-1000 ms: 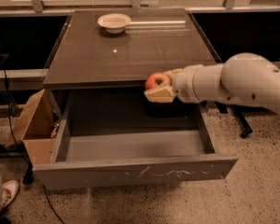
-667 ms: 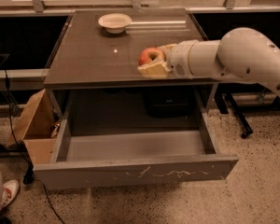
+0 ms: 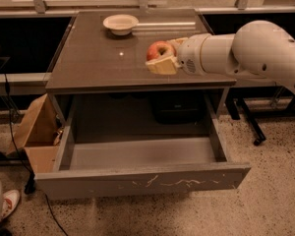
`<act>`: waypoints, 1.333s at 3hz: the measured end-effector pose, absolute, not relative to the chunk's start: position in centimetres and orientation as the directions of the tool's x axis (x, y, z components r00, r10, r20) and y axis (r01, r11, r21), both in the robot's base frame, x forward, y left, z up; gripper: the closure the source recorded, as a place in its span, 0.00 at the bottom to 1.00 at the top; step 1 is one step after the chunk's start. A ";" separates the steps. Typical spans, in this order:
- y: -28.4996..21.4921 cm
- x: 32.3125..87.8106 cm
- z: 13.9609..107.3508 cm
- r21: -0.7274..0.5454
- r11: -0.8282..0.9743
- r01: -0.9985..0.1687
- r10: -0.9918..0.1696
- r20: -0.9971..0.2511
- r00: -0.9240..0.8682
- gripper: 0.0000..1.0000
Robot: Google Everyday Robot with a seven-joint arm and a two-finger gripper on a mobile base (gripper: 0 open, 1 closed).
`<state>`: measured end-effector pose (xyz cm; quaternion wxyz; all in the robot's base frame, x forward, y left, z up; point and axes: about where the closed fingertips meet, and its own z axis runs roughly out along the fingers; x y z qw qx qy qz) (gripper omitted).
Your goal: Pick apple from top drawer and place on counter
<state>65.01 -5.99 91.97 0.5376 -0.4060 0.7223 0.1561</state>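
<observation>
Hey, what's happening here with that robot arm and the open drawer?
The robot's gripper is shut on the apple and holds it over the middle of the counter; it has not let go. Below, the top drawer stands pulled out, with the apple already out of it. A pale bowl sits at the counter's far edge, apart from the apple.

One apple [image 3: 159, 49], one claw [image 3: 164, 55] above counter [image 3: 98, 58], one bowl [image 3: 120, 23], one drawer [image 3: 142, 181], perhaps one box [image 3: 37, 132].
</observation>
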 end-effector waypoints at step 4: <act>-1.1 78.3 86.5 -0.166 0.642 -0.748 -0.354 -0.930 -0.097 1.00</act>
